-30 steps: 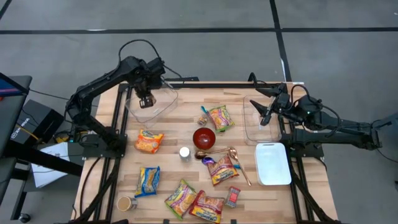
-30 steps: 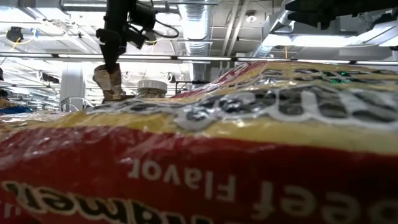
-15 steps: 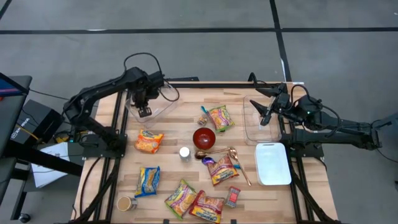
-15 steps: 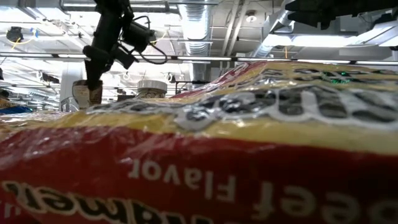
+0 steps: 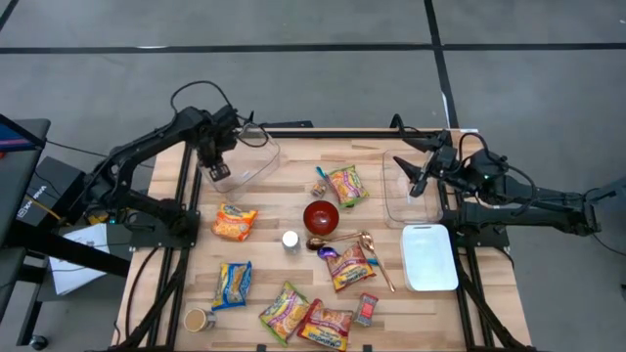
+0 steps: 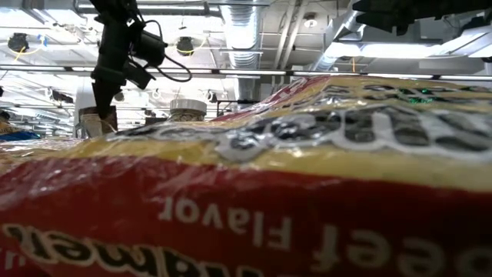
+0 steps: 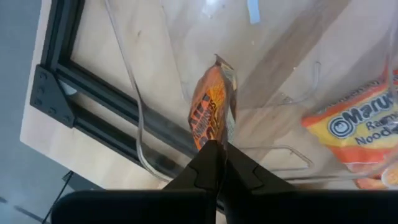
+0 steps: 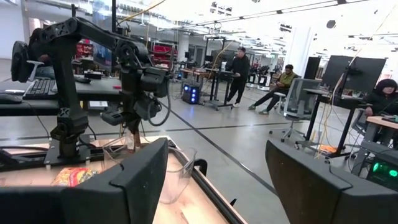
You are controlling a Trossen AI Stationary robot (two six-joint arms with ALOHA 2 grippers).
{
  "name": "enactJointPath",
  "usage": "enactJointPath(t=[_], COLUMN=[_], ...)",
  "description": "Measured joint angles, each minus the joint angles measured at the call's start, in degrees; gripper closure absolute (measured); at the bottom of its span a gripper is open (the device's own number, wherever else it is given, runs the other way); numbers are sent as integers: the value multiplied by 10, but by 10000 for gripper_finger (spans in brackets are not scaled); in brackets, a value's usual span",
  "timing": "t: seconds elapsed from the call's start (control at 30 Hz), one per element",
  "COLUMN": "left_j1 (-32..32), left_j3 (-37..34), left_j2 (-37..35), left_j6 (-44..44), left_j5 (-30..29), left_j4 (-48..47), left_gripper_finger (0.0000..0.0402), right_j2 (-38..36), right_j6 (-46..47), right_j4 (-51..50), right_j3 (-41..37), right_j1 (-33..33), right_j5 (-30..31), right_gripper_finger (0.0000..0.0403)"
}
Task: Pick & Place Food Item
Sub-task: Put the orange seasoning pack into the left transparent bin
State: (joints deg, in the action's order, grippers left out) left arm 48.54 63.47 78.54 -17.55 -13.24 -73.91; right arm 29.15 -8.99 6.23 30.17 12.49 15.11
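My left gripper (image 5: 217,169) is shut on a small orange snack packet (image 7: 210,115). It points down over the left part of a clear plastic container (image 5: 245,161) at the table's far left. In the low view the packet (image 6: 98,123) hangs under the left gripper (image 6: 102,100). My right gripper (image 8: 217,186) stands open and about level above a second clear container (image 5: 403,196) at the far right, with nothing between its fingers. My left gripper pinches the packet's top end (image 7: 214,138) between its two fingers. They come from above and point down. The packet hangs upright below them, lifted clear, just inside the container's rim (image 7: 127,74).
Several noodle and snack packets lie over the wooden table, one orange packet (image 5: 234,222) near the left container. A red bowl (image 5: 321,216), a spoon (image 5: 370,244), a white lid (image 5: 428,256) and a small cup (image 5: 198,319) lie nearer. A large packet (image 6: 254,192) blocks the low view.
My left gripper has gone down and toward the table's left edge with the packet, from over the container's middle to its left part. The packet still hangs below the shut fingers.
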Motion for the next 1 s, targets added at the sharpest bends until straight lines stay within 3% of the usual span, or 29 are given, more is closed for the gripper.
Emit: enactJointPath(t=[1.0], left_j1=[34], left_j3=[0], left_j2=[30], left_j6=[-20], left_j5=[0], left_j4=[21], left_gripper_finger=[401], right_j2=[1], right_j6=[-6], right_j4=[2], right_j3=[0], right_j1=[0], right_j5=[0], right_gripper_finger=[138])
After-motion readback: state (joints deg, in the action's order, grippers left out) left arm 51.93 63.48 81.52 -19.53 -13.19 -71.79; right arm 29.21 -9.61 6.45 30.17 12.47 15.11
